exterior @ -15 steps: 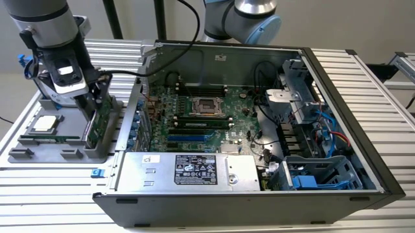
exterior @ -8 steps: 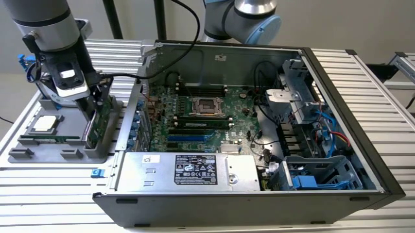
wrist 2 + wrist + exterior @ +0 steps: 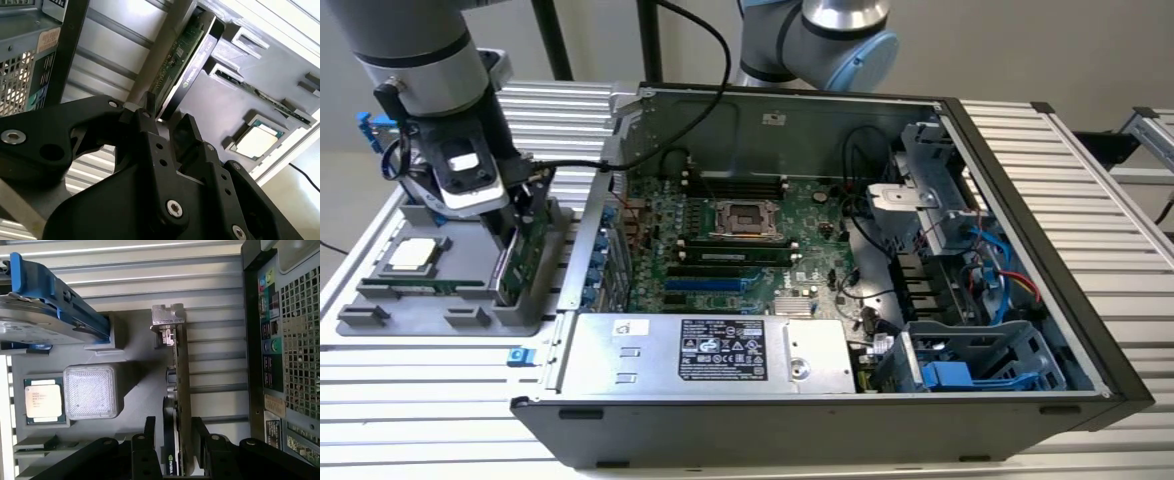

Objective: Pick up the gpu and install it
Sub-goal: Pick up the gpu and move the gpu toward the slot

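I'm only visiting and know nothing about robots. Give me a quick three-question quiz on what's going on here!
1. True or false: the gpu already sits inside the computer case.
2. How does the gpu rest in the gray holder? A) flat on its face B) upright on its edge C) leaning against the case
3. Fill in: the open gripper straddles the ___.
Key: 1 false; 2 B; 3 gpu.
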`<control>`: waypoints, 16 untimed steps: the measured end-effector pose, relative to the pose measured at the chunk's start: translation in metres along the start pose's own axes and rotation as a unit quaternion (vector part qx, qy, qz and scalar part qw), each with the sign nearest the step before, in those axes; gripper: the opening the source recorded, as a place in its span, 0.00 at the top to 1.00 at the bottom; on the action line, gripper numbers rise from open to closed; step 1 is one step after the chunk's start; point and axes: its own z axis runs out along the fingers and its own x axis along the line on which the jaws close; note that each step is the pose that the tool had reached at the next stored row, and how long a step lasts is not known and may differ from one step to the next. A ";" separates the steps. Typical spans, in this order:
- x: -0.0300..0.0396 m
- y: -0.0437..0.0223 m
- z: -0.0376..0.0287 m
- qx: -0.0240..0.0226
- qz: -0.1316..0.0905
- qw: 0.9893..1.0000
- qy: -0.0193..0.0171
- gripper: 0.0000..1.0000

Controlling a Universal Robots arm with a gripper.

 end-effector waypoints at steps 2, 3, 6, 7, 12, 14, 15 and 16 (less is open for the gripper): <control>-0.0002 -0.0003 0.0021 0.000 0.000 1.000 0.001 0.00; -0.0004 -0.0005 0.0031 0.000 0.000 1.000 0.001 0.00; -0.0007 -0.0010 0.0061 0.000 0.000 1.000 0.002 0.00; -0.0009 -0.0012 0.0070 0.000 0.000 1.000 0.002 0.00; -0.0020 -0.0023 0.0106 0.000 0.000 1.000 0.004 0.00; -0.0025 -0.0029 0.0118 0.000 0.000 1.000 0.004 0.00; -0.0027 -0.0033 0.0123 0.000 0.000 1.000 0.004 0.00; -0.0028 -0.0040 0.0127 0.000 0.000 1.000 0.004 0.00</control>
